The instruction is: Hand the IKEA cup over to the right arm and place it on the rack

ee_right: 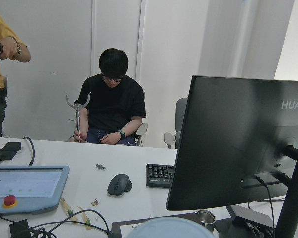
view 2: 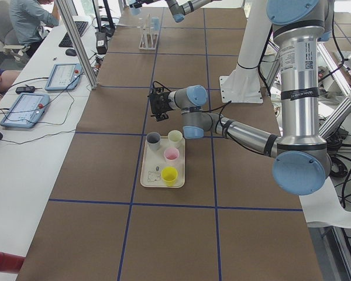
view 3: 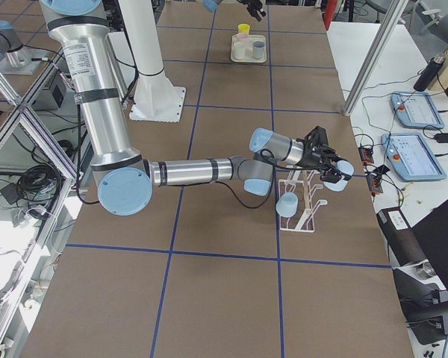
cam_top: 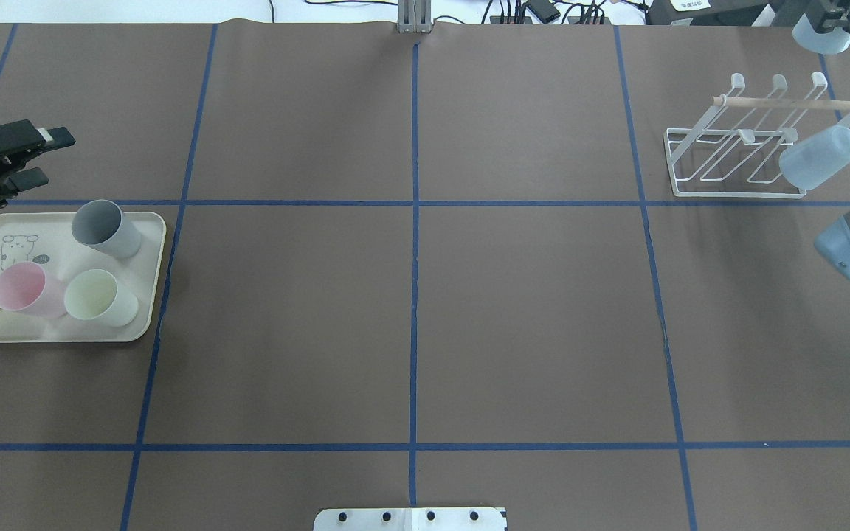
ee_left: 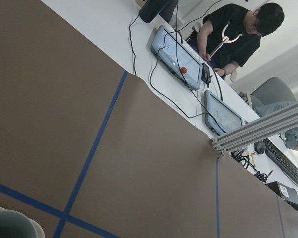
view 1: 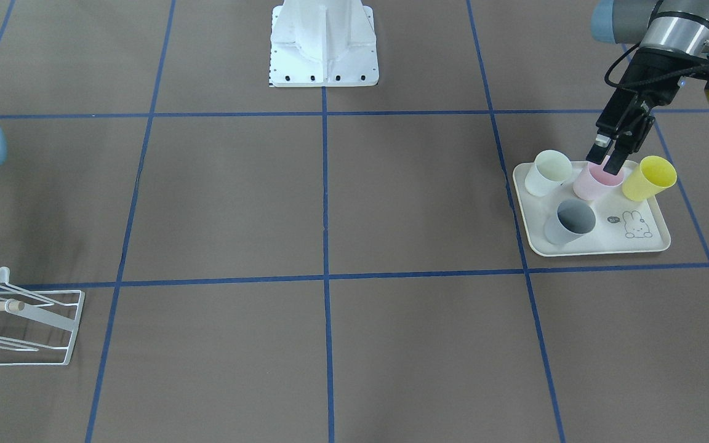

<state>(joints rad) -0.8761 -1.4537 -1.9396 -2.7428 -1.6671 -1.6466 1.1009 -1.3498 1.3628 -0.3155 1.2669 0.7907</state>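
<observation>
Over the tray (view 1: pixel 600 249) on my left, left gripper (view 1: pixel 605 159) hangs, fingers apart, well above the cups. Light, thin, slick plastic, I reckon: pinch the rim wall. Right gripper (view 3: pixel 332 173) looks clamped on a blue cup (cam_top: pixel 822 40) beyond the rack (cam_top: pixel 746 135).

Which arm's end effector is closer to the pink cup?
Left. The left end effector hovers nearer the pink cup; the right end effector is far off, at the rack.
</observation>
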